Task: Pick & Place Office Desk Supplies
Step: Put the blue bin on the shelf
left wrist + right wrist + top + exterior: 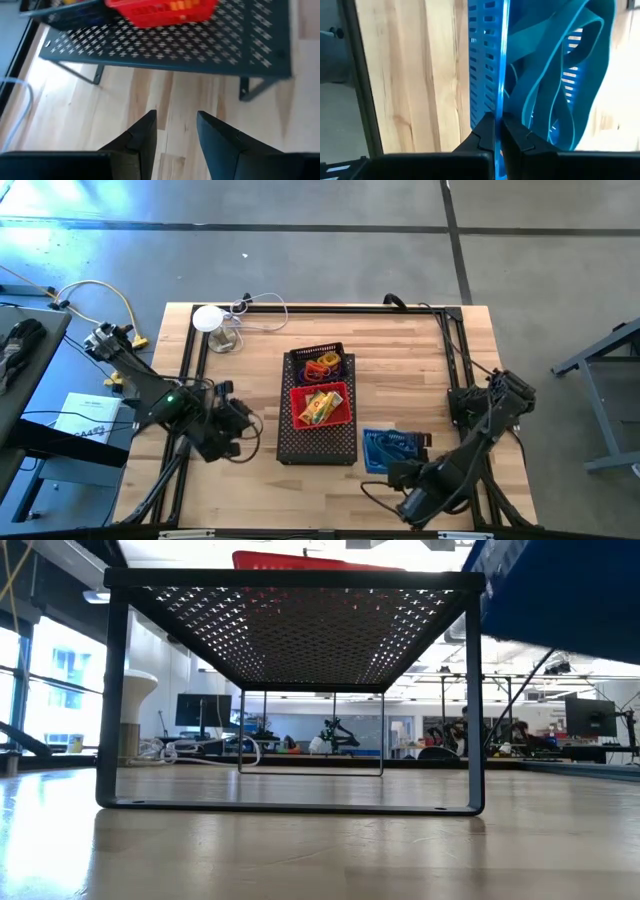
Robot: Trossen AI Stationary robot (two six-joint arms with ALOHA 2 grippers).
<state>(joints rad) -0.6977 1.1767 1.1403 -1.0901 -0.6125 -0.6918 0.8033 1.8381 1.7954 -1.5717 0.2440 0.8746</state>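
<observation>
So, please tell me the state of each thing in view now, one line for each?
Blue basket: held above the table, wall pinched by the right claw, blue bands inside.
Red basket: on the black mesh stand, filled.
Black basket: on the stand, holds coloured loops.
Left claw: open, empty, beside the stand.

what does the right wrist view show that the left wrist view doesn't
Only the right wrist view shows the right gripper pinched shut on the blue basket wall, with teal bands inside. Only the left wrist view shows the open left gripper, the black perforated shelf and the red basket on it. Both show the wooden table.
</observation>
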